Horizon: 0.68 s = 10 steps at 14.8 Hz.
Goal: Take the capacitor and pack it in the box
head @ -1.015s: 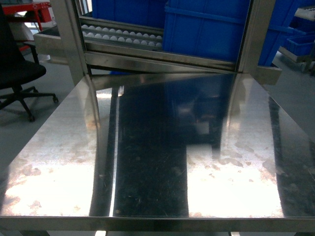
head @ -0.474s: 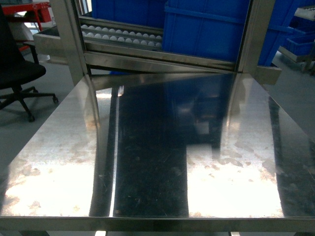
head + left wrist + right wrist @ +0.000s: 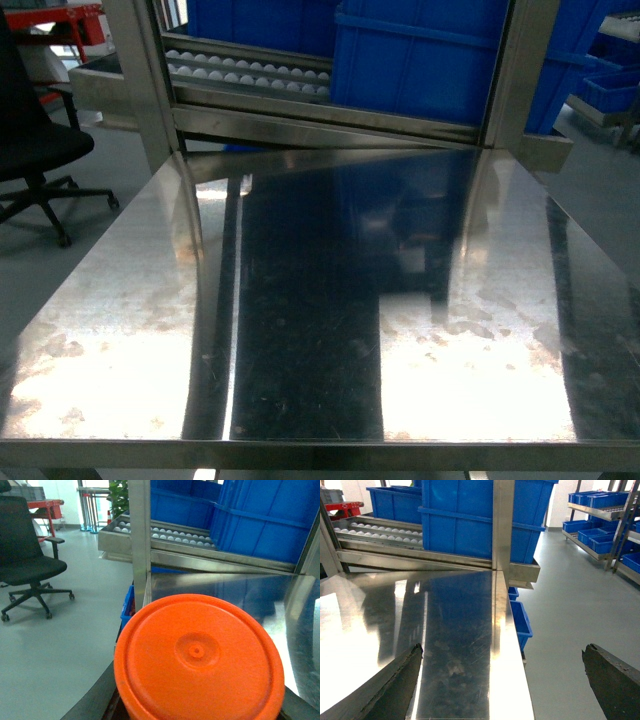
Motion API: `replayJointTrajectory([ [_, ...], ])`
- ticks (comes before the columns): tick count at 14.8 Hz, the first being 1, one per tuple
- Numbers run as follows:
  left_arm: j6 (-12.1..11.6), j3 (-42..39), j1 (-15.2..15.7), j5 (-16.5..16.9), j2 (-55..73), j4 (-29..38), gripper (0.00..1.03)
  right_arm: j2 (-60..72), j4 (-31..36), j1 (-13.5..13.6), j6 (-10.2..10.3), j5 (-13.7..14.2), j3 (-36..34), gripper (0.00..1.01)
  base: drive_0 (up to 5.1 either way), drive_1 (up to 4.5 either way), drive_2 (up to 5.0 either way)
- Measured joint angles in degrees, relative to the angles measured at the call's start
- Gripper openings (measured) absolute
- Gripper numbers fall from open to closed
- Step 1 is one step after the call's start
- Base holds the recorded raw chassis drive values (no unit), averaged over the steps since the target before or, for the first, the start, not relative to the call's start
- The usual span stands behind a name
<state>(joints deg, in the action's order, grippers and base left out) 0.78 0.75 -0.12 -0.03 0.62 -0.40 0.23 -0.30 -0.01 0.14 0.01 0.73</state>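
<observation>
Capacitor (image 3: 197, 655) is basically filling the left wrist view: you're looking straight at its round orange end cap with the little nub in the middle. It sits in the left pincer (image 3: 200, 707), with a dark finger (image 3: 95, 697) hugging it at the lower left and another sliver of dark finger at the lower right corner. So that pincer is clamped around the capacitor, though the contact spots themselves are hidden behind the orange body. It's up in the air near the left corner of the steel worktop (image 3: 300, 330), well in front of an upright steel post (image 3: 140, 535), with grey floor below on the left.

The right pincer (image 3: 502, 680) is spread wide and grasping nothing. Its two dark fingers (image 3: 395, 685) sit far apart at the bottom corners of that view, over the right edge of the worktop.

The worktop is shiny and scuffed, with strong reflections. Behind it there's a roller track (image 3: 250, 72) with white rollers and big blue bins (image 3: 430, 60). A black office chair (image 3: 30, 550) stands on the floor off to the left, and more blue bins on shelving (image 3: 600, 535) are on the right.
</observation>
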Motion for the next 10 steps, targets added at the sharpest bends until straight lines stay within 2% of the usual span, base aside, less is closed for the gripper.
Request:
replayJointTrajectory([
  [10, 0.0, 0.0, 0.0, 0.0, 0.0, 0.0, 0.44, 0.0, 0.0, 0.0, 0.0, 0.0, 0.0, 0.98, 0.0, 0.0, 0.0],
])
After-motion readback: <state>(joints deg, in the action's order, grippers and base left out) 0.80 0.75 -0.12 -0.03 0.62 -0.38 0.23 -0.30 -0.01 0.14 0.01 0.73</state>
